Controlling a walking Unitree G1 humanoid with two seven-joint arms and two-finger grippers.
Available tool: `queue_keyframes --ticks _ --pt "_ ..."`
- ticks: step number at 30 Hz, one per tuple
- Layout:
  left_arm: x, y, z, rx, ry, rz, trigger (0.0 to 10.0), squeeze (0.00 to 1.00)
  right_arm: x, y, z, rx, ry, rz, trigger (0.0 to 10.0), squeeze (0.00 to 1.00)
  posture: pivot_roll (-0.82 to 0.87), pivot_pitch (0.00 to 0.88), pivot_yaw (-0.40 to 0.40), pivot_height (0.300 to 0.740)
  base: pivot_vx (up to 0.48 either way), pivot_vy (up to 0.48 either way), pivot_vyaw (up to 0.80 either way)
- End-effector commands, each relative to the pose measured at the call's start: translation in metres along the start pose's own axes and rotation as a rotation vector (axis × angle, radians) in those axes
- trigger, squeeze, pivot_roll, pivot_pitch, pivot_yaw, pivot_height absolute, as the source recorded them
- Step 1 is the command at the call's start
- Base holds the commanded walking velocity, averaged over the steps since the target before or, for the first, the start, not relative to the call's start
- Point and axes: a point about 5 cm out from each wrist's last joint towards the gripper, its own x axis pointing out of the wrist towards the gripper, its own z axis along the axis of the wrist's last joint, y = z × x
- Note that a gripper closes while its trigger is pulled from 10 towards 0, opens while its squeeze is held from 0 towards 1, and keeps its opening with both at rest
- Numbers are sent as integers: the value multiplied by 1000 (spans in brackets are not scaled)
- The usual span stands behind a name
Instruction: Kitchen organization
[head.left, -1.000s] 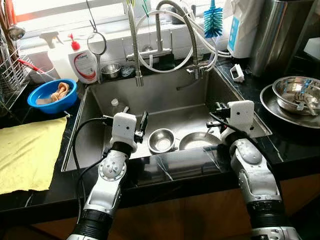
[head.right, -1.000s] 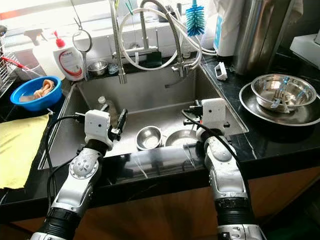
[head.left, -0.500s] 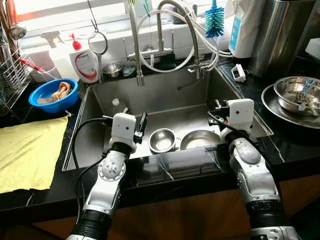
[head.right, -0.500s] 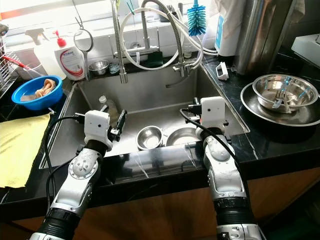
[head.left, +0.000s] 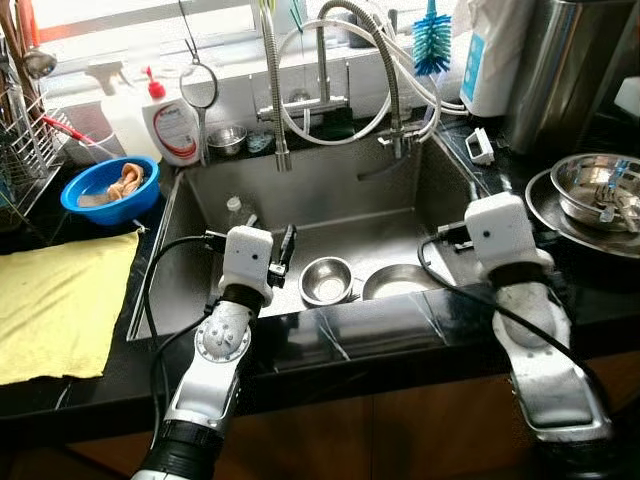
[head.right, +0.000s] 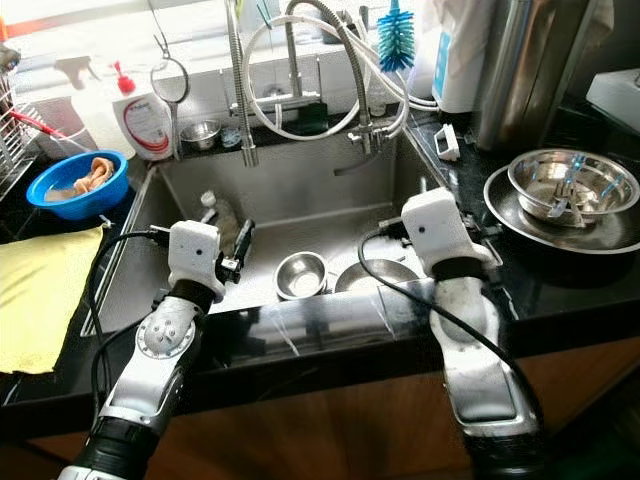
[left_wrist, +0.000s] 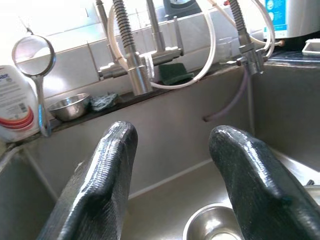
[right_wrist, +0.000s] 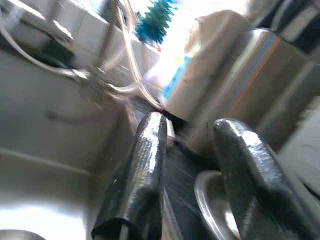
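Left gripper (left_wrist: 170, 165) hovers over steel sink (head.left: 330, 205), fingers spread apart, holding nothing. Small steel bowl (head.left: 326, 279) on sink floor just beyond it, beside steel plate (head.left: 400, 282). Right gripper (right_wrist: 192, 175) at sink's right rim over black counter (head.left: 560, 275), fingers parted, empty; view blurred. Steel bowl with utensils (head.left: 592, 190) sits on tray, right counter.

Right wrist view blurred, perhaps motion.
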Motion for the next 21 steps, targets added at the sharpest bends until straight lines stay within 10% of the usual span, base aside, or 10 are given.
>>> queue_keyframes --ticks 1,3,4,21 --pt "0 -1 -1 14 4 -15 10000 0 -4 -7 4 -49 9 -15 10000 663 -236 0 140 740 0 0 0" --pt "-1 -1 -1 14 4 -16 10000 0 -5 -7 2 -67 18 -14 10000 663 -236 0 140 740 0 0 0" --pt "0 -1 -1 14 4 -16 10000 0 -6 -10 -1 -110 38 -18 10000 0 -237 0 140 740 0 0 0" --pt "2 4 -2 20 14 -5 10000 0 -10 -33 -19 -248 205 -85 10000 0 -236 0 148 740 0 0 0"
